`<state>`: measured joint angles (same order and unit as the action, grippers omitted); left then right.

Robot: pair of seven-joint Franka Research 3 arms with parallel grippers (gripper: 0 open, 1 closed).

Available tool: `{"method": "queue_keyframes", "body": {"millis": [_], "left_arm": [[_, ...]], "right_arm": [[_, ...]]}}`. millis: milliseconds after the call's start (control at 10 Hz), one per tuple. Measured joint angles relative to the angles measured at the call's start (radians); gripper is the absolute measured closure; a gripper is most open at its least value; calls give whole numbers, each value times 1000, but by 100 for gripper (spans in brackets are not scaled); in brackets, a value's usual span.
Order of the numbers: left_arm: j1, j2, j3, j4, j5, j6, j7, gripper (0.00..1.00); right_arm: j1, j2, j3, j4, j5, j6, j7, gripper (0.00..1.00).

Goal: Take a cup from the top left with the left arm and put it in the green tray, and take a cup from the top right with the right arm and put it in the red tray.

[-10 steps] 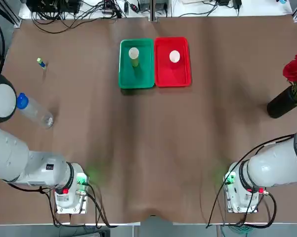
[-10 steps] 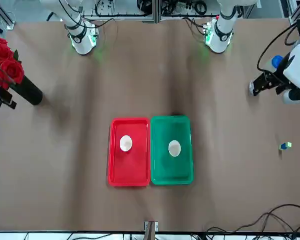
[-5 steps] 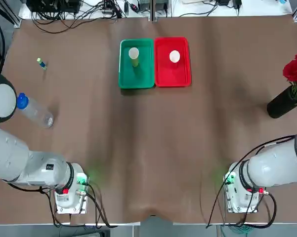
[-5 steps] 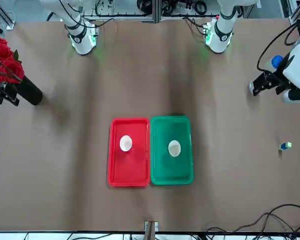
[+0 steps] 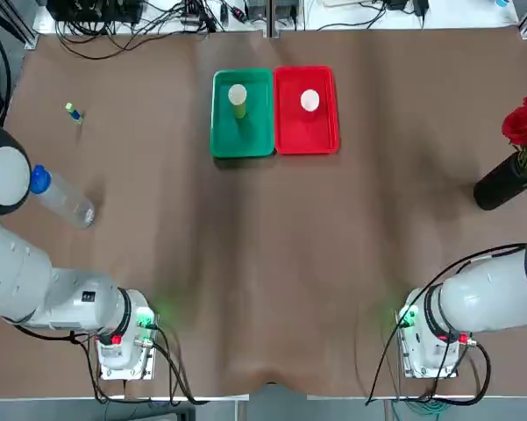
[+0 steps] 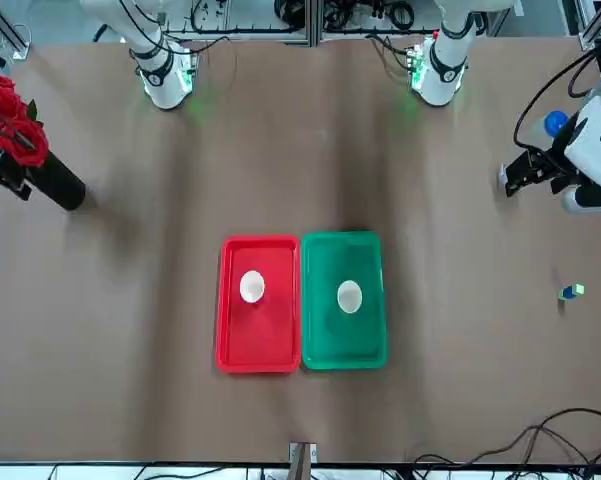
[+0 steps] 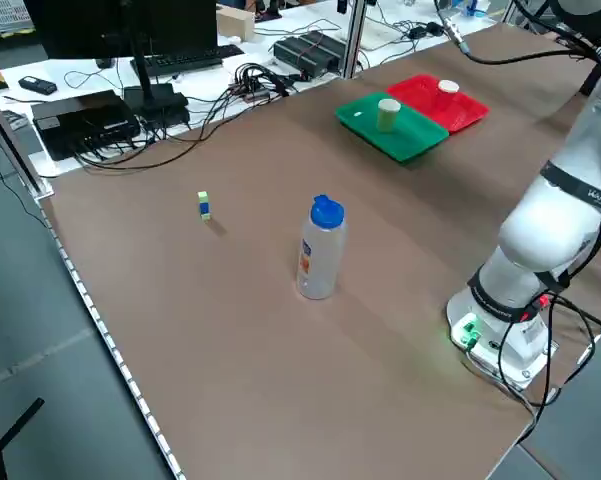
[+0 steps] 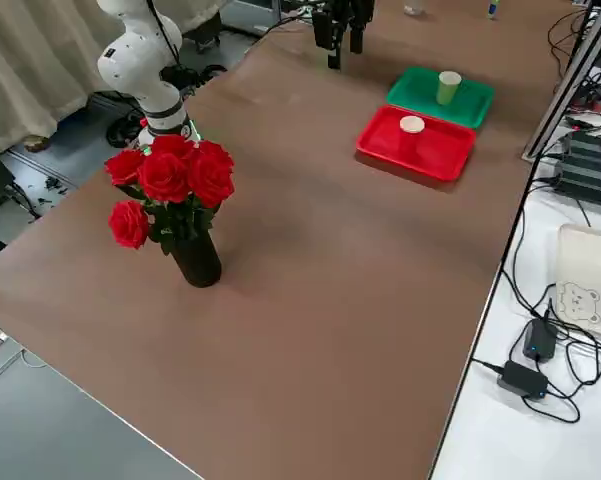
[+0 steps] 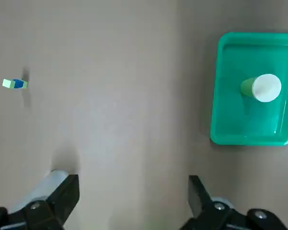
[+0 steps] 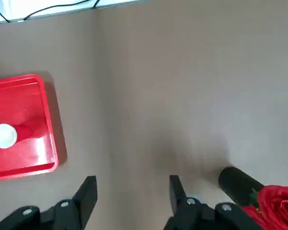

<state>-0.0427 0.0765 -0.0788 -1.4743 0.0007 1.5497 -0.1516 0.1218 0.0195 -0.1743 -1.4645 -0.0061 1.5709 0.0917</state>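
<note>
Little has moved: both spread hands, left hand (image 9: 133, 191) and right hand (image 10: 129, 191), hover at opposite table edges.

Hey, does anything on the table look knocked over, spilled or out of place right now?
Nothing stands out. One cup stands upright in the green tray, another in the red tray. The bottle and vase of roses are upright; nothing spilled.

Table (image 5: 263, 263) is covered by a matt brown sheet with soft creases. Green tray (image 5: 242, 132) and red tray (image 5: 306, 127) are seen as smooth plastic; a slight sheen is noted on the red one. Bottle (image 7: 320, 250) is made of clear plastic, cap glossy blue. Vase (image 8: 198, 260) is finished in matt black.
</note>
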Motion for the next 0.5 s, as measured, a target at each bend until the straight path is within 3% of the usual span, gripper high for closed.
{"method": "queue_keyframes", "body": {"millis": [500], "left_arm": [[1, 1, 0, 0, 0, 24, 0, 0]], "right_arm": [[0, -4, 4, -4, 6, -52, -18, 30]]}}
